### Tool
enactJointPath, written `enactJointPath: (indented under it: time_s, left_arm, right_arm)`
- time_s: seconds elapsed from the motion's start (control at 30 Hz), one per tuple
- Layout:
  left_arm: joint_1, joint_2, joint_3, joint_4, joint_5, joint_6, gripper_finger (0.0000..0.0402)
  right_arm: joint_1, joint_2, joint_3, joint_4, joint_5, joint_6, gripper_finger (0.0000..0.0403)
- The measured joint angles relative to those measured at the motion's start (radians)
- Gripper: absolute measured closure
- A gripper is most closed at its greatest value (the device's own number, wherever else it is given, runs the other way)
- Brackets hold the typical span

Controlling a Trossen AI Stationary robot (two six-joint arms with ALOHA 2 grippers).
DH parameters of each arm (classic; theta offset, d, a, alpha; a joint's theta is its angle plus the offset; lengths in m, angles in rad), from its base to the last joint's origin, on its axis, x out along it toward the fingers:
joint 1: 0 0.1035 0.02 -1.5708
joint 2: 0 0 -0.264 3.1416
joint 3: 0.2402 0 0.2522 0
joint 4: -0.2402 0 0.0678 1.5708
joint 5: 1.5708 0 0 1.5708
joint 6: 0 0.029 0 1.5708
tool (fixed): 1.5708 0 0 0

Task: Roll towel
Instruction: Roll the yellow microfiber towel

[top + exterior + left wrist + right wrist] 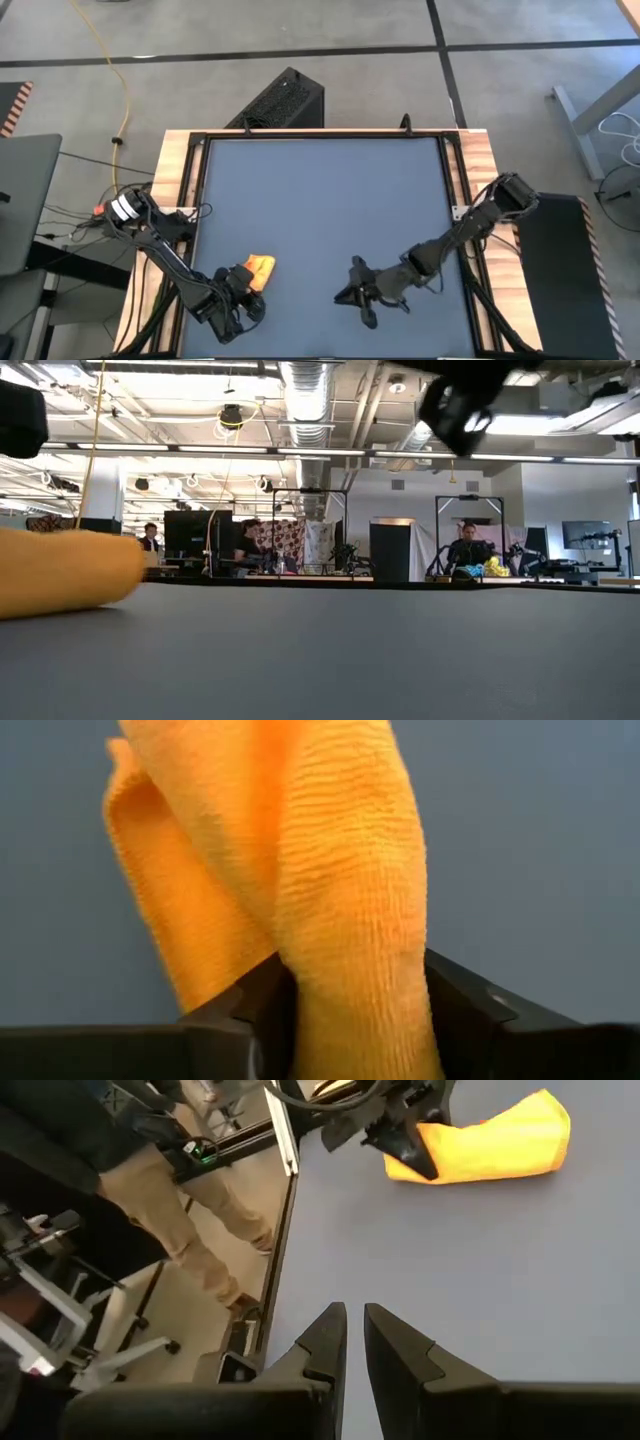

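Down at about seven o'clock on the table, the towel lies rolled up. The left gripper straddles its near end, jaws spread and flanking the roll without pinching it. The right gripper waits near six o'clock, jaws nearly closed, holding nothing.

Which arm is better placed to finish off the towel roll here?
Left, probably. The left gripper sits right at the rolled towel, whose end lies between its fingers in the left wrist view. The right gripper hangs empty over bare table, well apart from it.
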Motion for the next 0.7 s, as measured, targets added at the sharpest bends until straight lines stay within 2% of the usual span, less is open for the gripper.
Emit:
enactJointPath:
  time_s: [0.2, 0.33, 0.53, 0.7]
  left_arm:
    - [-0.009, -0.097, 0.0, -0.022, -0.022, 0.101, 0.022]
    - [-0.029, -0.101, -0.002, -0.036, -0.026, 0.117, 0.0219]
    - [-0.077, -0.1, -0.079, 0.052, -0.061, -0.007, 0.0219]
    - [-0.094, -0.101, -0.086, 0.058, -0.029, 0.01, 0.0215]
  right_arm:
    - [-0.08, 0.0, 0.0, 0.031, -0.057, -0.165, 0.0335]
    - [-0.108, 0.0, 0.0, 0.085, -0.06, -0.265, 0.0335]
    - [-0.141, 0.003, 0.0, 0.107, -0.071, -0.257, 0.0335]
    - [-0.15, 0.021, 0.001, 0.112, -0.088, -0.254, 0.0335]
